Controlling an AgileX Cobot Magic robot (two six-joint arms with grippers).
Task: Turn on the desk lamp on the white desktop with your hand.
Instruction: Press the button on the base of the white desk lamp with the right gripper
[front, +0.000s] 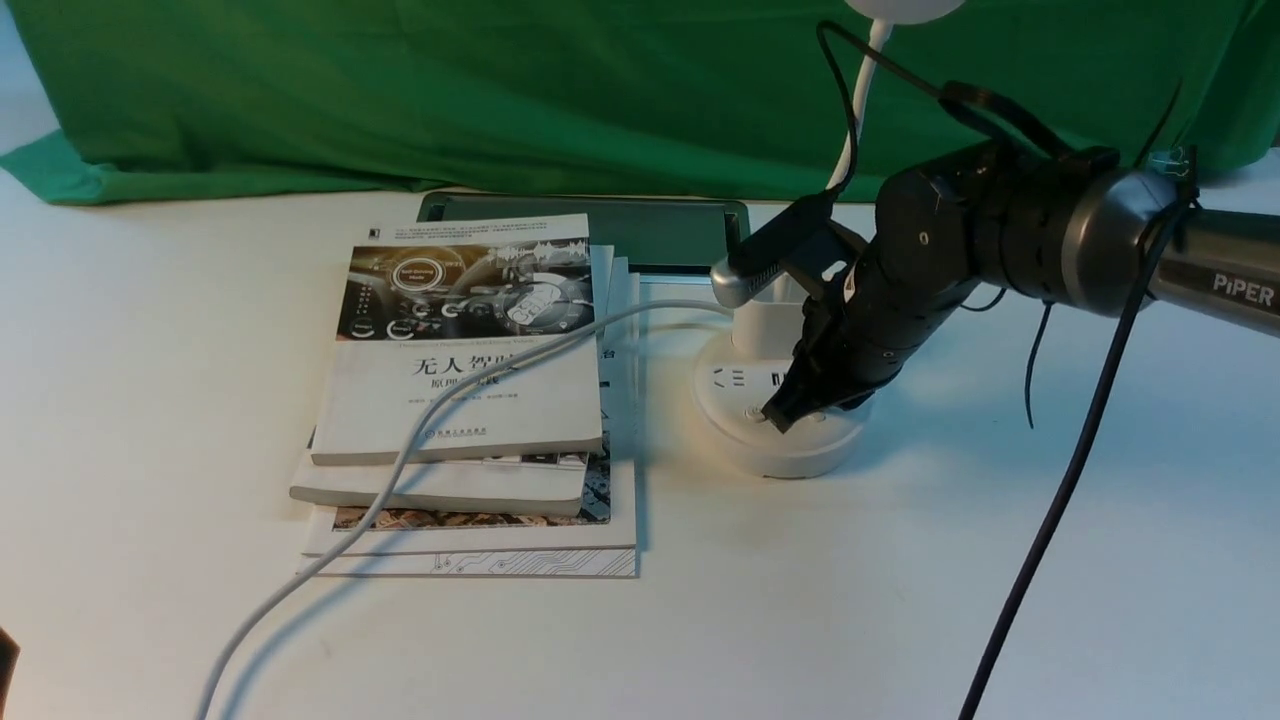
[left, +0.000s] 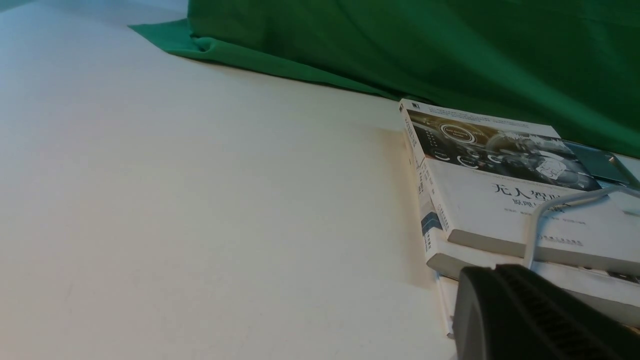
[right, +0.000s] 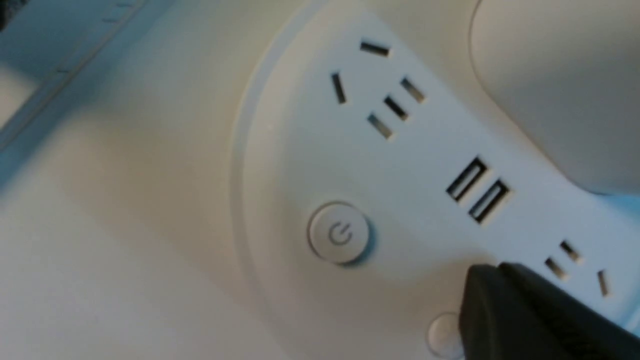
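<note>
Now: fingers (right: 510, 315) pressed together (nothing pinched) | lamp base (right: 300, 165) | beneath fingertips

The desk lamp's base (front: 778, 430) shows smooth, pale plastic with a soft sheen, set on a smooth white desktop (front: 450, 640) with a low gloss. Paper books (front: 460, 390) carry smooth printed covers beside softly folded green cloth (front: 450, 90). The right arm (front: 1215, 255) pairs matt black parts with sections of metallic grey sheen.

White desktop (front: 950, 590) under books (front: 460, 400) and lamp (front: 780, 440)
</note>
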